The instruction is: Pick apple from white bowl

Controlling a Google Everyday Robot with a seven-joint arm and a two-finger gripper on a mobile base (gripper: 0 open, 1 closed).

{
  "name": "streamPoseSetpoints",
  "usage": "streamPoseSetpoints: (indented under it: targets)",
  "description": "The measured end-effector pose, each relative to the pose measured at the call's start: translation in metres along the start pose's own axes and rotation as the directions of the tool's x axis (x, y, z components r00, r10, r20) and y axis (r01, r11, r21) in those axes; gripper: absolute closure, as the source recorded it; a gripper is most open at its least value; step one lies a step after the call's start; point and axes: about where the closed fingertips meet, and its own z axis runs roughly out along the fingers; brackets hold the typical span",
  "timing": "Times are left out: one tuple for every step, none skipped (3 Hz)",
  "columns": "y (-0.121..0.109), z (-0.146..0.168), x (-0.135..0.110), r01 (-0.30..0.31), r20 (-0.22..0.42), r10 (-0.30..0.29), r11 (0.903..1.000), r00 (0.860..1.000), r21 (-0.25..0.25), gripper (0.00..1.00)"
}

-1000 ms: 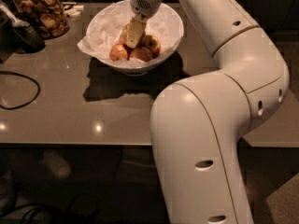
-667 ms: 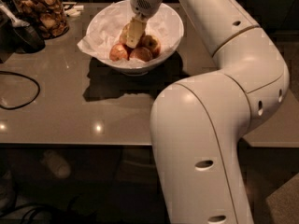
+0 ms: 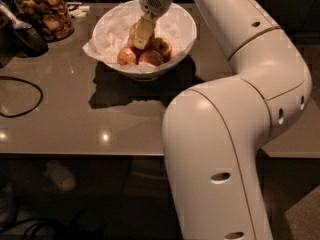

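Camera view: my claw point(image 3: 141, 34) is lowered inside the white bowl point(image 3: 183, 24), at an apple. I cannot tell whether it is clenched or released. The apple point(image 3: 161, 47) lies in the bowl's middle, on top of the other apples point(image 3: 127, 56). The bowl stands on the table point(image 3: 100, 116).

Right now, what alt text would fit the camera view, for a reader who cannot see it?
The gripper of a white robot arm reaches down into a paper-lined white bowl, among several apples, on a grey-brown table. A glass jar of brown snacks stands at the far left.
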Motion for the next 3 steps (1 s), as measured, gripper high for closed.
streamPoseSetpoints:
  targets:
    - [-0.001,-0.003,-0.001,-0.001,0.008,0.001,1.0000,1.000,0.005,1.00]
    - [-0.002,-0.026,-0.004,-0.014,0.026,0.013,0.9993,1.000,0.036,1.00]
    - [-0.002,-0.060,-0.008,-0.031,0.053,0.027,0.9968,0.998,0.074,1.00]
